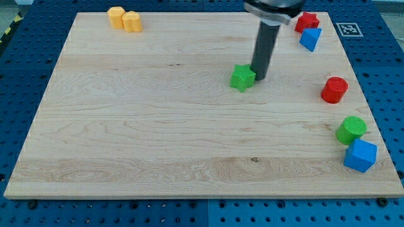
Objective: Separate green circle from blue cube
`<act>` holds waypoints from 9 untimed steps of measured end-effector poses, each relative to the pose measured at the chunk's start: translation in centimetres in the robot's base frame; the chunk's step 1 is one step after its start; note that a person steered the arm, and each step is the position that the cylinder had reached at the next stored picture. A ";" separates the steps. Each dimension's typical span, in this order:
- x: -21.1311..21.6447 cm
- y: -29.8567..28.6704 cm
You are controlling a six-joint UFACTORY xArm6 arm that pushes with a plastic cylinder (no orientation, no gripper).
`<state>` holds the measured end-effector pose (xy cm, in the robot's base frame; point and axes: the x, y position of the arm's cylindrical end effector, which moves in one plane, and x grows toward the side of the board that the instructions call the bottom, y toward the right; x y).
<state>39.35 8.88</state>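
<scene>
Nothing is done yet: the green circle (351, 129) still touches the blue cube (360, 156) far off to the view's lower right of my tip (258, 77) (a bare rod, no gripper to open or close), which sits against a green star (242, 77).

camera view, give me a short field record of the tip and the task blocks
tip: my tip touches the green star block on its right side, mid-board
green circle: green cylinder, near the view's right edge
blue cube: blue cube, touching the green cylinder from below right
separated: not yet
tip to pair: far, up and left of them
</scene>
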 end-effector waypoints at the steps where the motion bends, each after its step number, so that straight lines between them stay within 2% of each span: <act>1: 0.0 -2.2; 2: -0.5 1.2; 4: -0.6 15.4; 5: 2.0 22.3; 6: 8.5 24.8; 7: 15.6 24.7; 8: 17.8 24.7; 9: 17.3 24.1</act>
<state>56.62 33.03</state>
